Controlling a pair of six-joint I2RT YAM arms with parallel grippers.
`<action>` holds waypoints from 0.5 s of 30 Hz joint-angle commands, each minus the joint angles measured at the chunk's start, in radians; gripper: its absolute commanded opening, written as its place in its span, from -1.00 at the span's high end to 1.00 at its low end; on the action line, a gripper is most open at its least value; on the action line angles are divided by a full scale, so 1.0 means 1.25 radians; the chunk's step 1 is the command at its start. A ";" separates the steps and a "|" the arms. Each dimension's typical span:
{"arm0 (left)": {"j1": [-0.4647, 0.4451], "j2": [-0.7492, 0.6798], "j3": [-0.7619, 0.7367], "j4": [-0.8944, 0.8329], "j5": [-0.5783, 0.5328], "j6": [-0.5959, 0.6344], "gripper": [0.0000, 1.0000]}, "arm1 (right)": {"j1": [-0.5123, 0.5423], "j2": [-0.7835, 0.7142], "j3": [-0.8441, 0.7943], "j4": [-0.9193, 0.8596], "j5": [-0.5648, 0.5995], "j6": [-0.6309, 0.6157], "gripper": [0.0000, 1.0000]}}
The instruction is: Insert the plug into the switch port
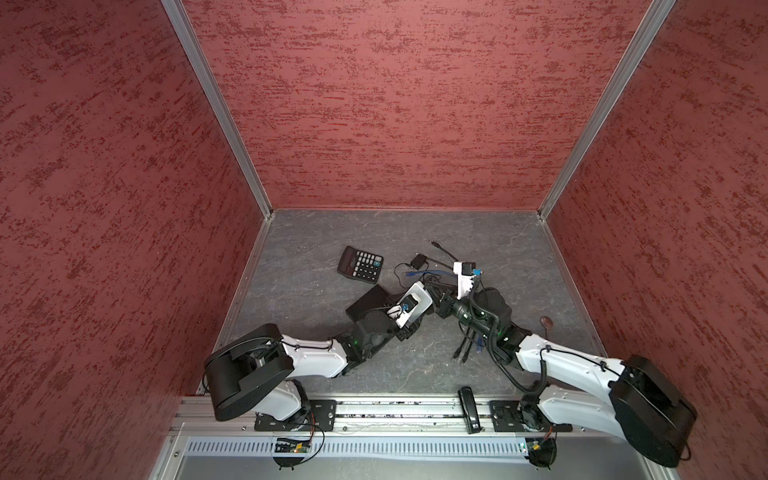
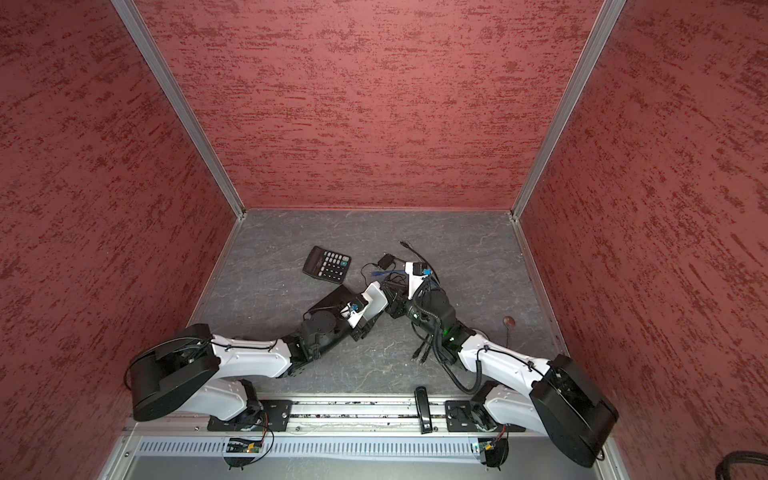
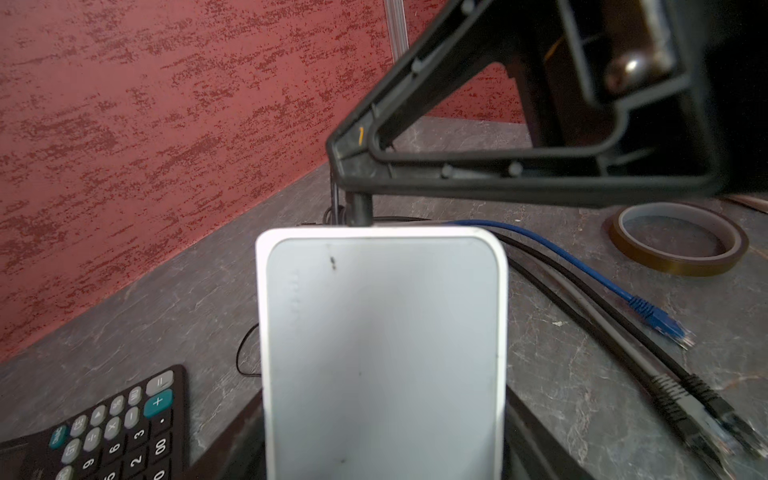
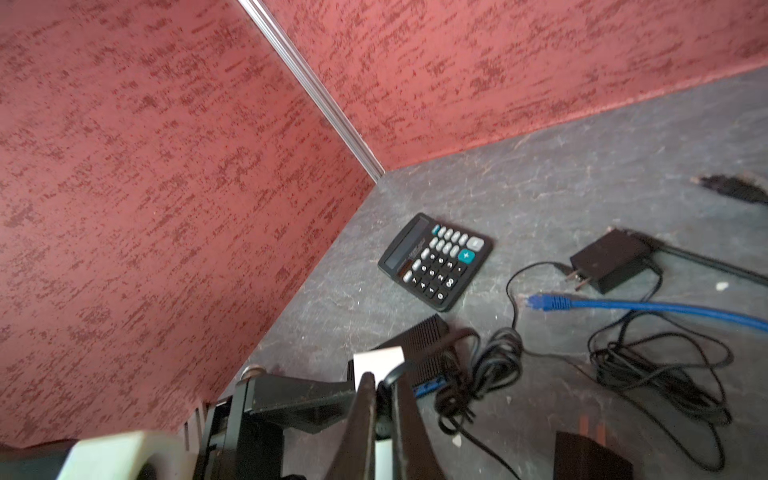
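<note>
At the far edge of the white switch (image 3: 382, 311), your right claw (image 4: 384, 395) is pinching the black plug (image 3: 358, 208) tight, its tip touching the casing (the port itself is hidden). Your left claw (image 3: 384, 399) is clamping the switch across its sides. If you are pushing off-axis, the plug risks pivoting in the pinch or shoving the switch loose.

**White shells, black joints**

At the aluminium rail (image 1: 395, 419) we see the left arm (image 1: 316, 353) and the right arm (image 1: 569, 365): white shells, big black joint housings, black cables tied along them, one small green light each.
</note>
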 commanded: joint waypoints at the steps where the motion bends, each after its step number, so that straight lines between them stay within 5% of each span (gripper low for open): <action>1: -0.052 -0.105 0.054 0.050 0.028 -0.055 1.00 | 0.016 0.035 -0.014 -0.270 -0.034 0.000 0.90; 6: -0.082 -0.183 0.025 -0.153 -0.024 -0.157 1.00 | 0.014 0.026 0.005 -0.306 -0.016 -0.009 0.77; 10: -0.096 -0.228 0.050 -0.411 -0.071 -0.241 1.00 | 0.015 0.019 0.016 -0.328 0.003 -0.011 0.53; 15: -0.104 -0.264 0.070 -0.579 -0.072 -0.323 1.00 | 0.012 -0.012 0.033 -0.371 0.063 -0.013 0.15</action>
